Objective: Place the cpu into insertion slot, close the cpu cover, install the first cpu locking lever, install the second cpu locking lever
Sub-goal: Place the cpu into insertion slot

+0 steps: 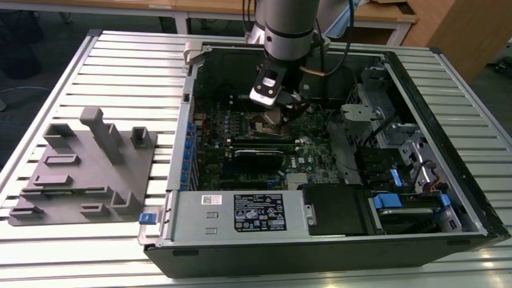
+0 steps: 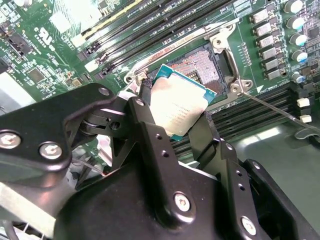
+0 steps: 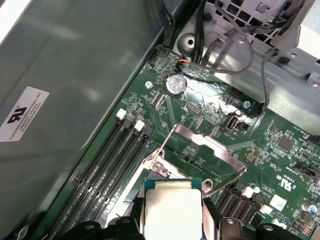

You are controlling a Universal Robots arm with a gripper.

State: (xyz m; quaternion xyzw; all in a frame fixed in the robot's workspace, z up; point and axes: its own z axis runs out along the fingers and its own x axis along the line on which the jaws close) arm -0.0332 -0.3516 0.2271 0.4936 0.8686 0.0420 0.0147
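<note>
Open case (image 1: 320,255); board (image 1: 240,153) exposed. Gripper (image 2: 174,112) clamped on cpu (image 2: 180,102) by two opposite edges, just above socket (image 2: 202,67). Cover (image 3: 215,147) stands swung open.

Risk: chip looks tilted against socket, so a skewed landing may bend pins or jam a corner.

Metal top faces the wrist, green edge toward socket. Chip is square, no real long axis.

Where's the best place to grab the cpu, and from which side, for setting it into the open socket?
By two opposite edges, coming from above its metal top. The cpu is a thin flat square, so its edges are probably the only purchase, and that leaves its underside free toward the socket. The gripper holds it this way.
</note>
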